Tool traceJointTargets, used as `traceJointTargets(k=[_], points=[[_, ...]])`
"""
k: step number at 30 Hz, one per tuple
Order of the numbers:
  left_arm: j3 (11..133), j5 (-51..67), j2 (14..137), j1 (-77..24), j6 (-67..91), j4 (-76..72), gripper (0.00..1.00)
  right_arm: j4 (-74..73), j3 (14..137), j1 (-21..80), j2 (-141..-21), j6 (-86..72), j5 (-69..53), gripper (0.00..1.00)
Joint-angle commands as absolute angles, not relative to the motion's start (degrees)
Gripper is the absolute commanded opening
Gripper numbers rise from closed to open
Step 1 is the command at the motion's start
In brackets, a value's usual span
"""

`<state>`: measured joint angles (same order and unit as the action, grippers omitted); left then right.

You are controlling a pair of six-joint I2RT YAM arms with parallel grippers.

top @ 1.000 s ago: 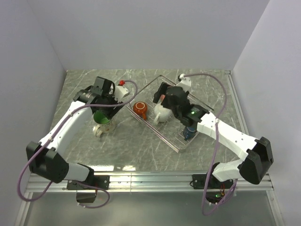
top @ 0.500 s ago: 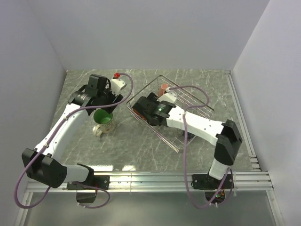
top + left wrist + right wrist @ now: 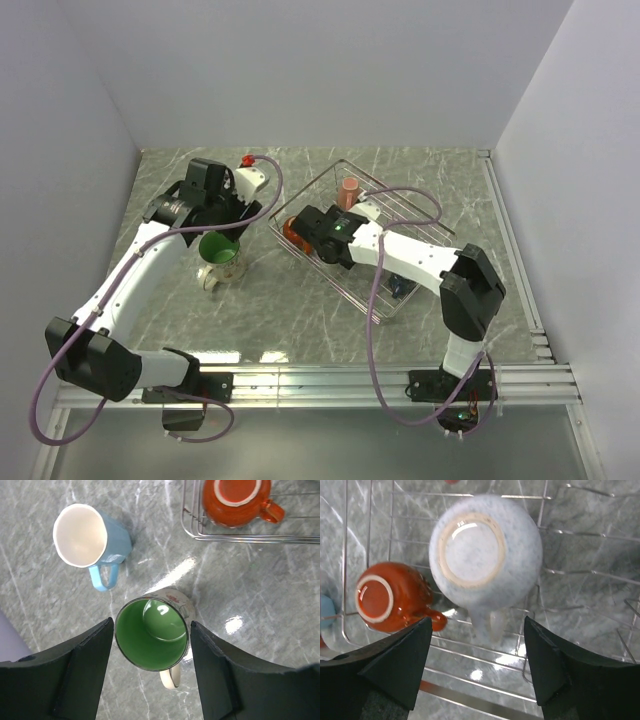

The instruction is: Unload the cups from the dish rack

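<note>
The cream floral mug with a green inside (image 3: 152,632) (image 3: 221,249) stands upright on the table. My left gripper (image 3: 152,645) (image 3: 216,226) is open above it, a finger on each side and apart from the rim. A light blue mug (image 3: 87,537) stands beside it. In the wire dish rack (image 3: 445,690) (image 3: 420,215) a white speckled mug (image 3: 485,550) sits upside down, its handle toward my open right gripper (image 3: 477,652) (image 3: 330,243). An orange-red mug (image 3: 385,597) (image 3: 235,497) (image 3: 292,228) is upside down beside it.
A small pinkish-orange cup (image 3: 348,188) stands at the rack's far end and a dark blue mug (image 3: 400,288) at its near end. The rack's corner (image 3: 192,530) lies close to the two unloaded mugs. Walls close in the left, back and right.
My right arm has come down over the rack and now hangs over the white mug, its jaws a little narrower. The left gripper has drawn back from the green-inside mug, which stayed put.
</note>
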<state>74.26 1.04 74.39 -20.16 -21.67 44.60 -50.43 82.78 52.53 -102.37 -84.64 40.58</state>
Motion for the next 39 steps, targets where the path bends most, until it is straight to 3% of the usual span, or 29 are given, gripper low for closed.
traceJointTargets(k=[1,10,19,23,28,32,35,39], points=[[75.76,5.18,72.69,-19.52,-21.44,44.21,0.68,-47.28,83.32,51.24,-103.27,-82.53,40.96,0.77],[77.61,5.36,73.39,-18.99,-21.27,44.12,0.68,-45.18,83.76,50.80,-106.08,-78.58,38.32,0.64],[77.96,5.71,73.48,-18.55,-21.62,44.65,0.68,-41.32,80.78,50.19,-105.65,-75.50,38.06,0.29],[78.13,6.06,73.56,-18.46,-21.45,44.74,0.68,-35.70,77.53,47.82,-105.03,-73.05,34.81,0.31],[78.75,6.68,73.65,-18.46,-21.45,45.18,0.68,-33.83,77.78,46.41,-106.51,-69.09,33.75,0.44],[78.84,7.03,73.56,-18.46,-21.53,45.44,0.69,-34.19,78.66,46.14,-107.84,-68.03,33.93,0.47],[78.75,7.21,73.48,-18.46,-21.62,45.61,0.69,-33.40,77.43,45.88,-107.40,-68.20,34.36,0.38],[78.58,7.38,73.39,-18.37,-21.71,45.70,0.69,-33.31,77.08,45.79,-107.14,-66.46,36.12,0.12]])
